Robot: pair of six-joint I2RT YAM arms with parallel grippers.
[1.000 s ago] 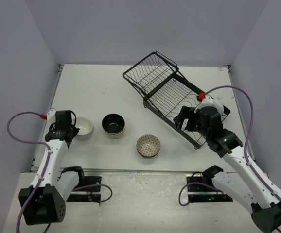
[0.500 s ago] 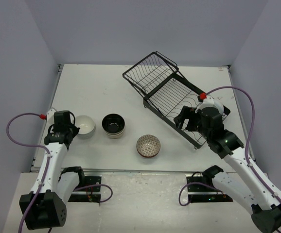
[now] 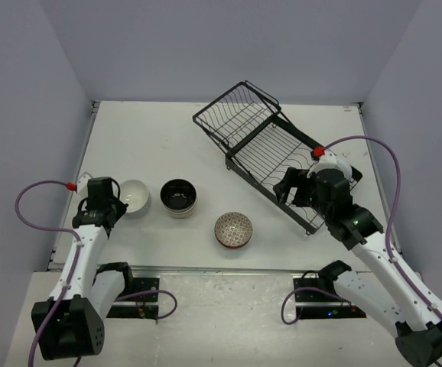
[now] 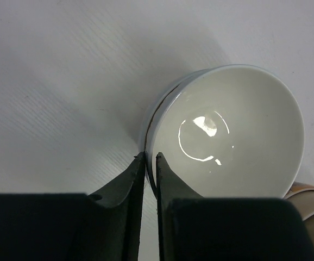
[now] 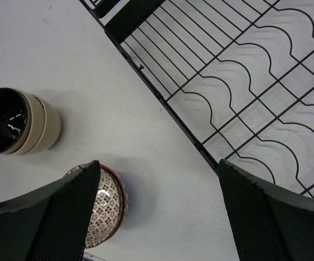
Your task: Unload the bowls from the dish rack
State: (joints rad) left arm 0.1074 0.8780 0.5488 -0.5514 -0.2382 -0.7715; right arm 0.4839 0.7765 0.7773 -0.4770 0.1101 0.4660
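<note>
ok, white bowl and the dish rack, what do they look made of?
white bowl: looks like glazed ceramic or porcelain with a glossy finish. It shows sharp light highlights inside and a thin, smooth rim. Hard plastic can't be ruled out.
dish rack: looks like coated metal wire in matte black. It has thin bent rods with wavy slots and no bare-metal glint.

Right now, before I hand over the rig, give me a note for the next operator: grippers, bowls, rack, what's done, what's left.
Left gripper: fingers nearly together at the white bowl's rim; cannot tell whether it grips.
Right gripper: open, empty, above the dish rack's near edge.
On the table, left of the rack: white bowl, stack of tan bowls with black inside, brown patterned bowl, all upright.
Done: these bowls out.
Left: no bowl shows in the rack, but the right arm hides its near end; check there.
</note>
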